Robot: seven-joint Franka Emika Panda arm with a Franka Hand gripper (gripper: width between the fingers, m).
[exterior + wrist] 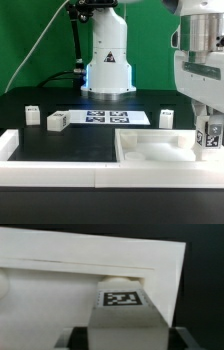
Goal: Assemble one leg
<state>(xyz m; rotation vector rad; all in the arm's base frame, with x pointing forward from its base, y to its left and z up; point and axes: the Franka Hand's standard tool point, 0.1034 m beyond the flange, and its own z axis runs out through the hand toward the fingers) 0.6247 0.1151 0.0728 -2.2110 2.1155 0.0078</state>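
Note:
My gripper [211, 135] is shut on a white leg [211, 139] with a black-and-white tag on its side and holds it upright over the near right corner of the large white tray-shaped piece [150, 152]. In the wrist view the leg [124, 308] stands between my jaws, its far end at the inner corner of the tray's raised rim [150, 273]. Whether the leg touches the tray I cannot tell. Three more legs lie on the black table: one [32, 115] at the exterior view's left, one [56, 121] beside it, one [166, 118] behind the tray.
The marker board [110, 117] lies flat in front of the arm's white base [108, 60]. A white raised border [30, 160] runs along the table's front and left edge.

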